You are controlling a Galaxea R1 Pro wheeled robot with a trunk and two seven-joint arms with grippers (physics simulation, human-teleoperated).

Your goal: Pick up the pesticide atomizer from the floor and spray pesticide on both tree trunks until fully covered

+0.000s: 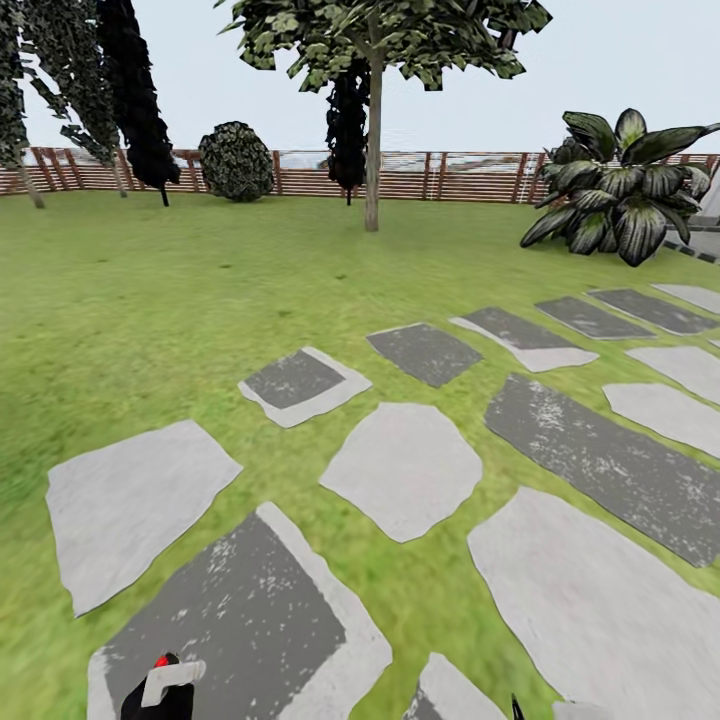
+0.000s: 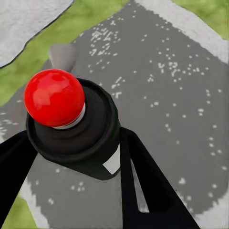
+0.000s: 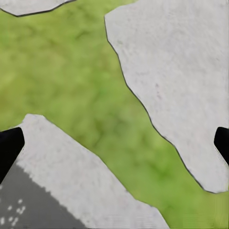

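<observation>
Head view: lawn (image 1: 150, 300) of blurry green grass crossed by grey stepping stones (image 1: 405, 470), some pale, some dark and speckled. Brown slat fence (image 1: 420, 175) closes the far side. One tree (image 1: 372, 60) stands mid-distance before the fence, its tree trunk (image 1: 372, 160) straight, pale and bare, with a mottled crown above. Narrow dark cypress-like trees (image 1: 135, 90) at far left, a round shrub (image 1: 236, 160) by the fence, a broad-leaved plant (image 1: 620, 190) at right. At the bottom edge, the left gripper (image 1: 160, 690) shows over a dark slab (image 1: 230, 610), with the red tip and light cap of the pesticide atomizer (image 1: 165, 675) on it.

Left wrist view: the atomizer (image 2: 71, 124) sits between the two black fingers (image 2: 148, 186), red knob on top, dark collar beneath; jaws closed against its body, holding it above the dark speckled slab (image 2: 167, 95). Grass (image 2: 81, 24) and a pale stone (image 2: 24, 24) lie beyond.

Right wrist view: the right gripper (image 3: 114, 143) has its jaws spread wide, only the black fingertips (image 3: 9, 145) at either edge, nothing between them. Below lie grass (image 3: 71, 76) and pale stones (image 3: 181, 81), plus a dark slab corner (image 3: 24, 200).
</observation>
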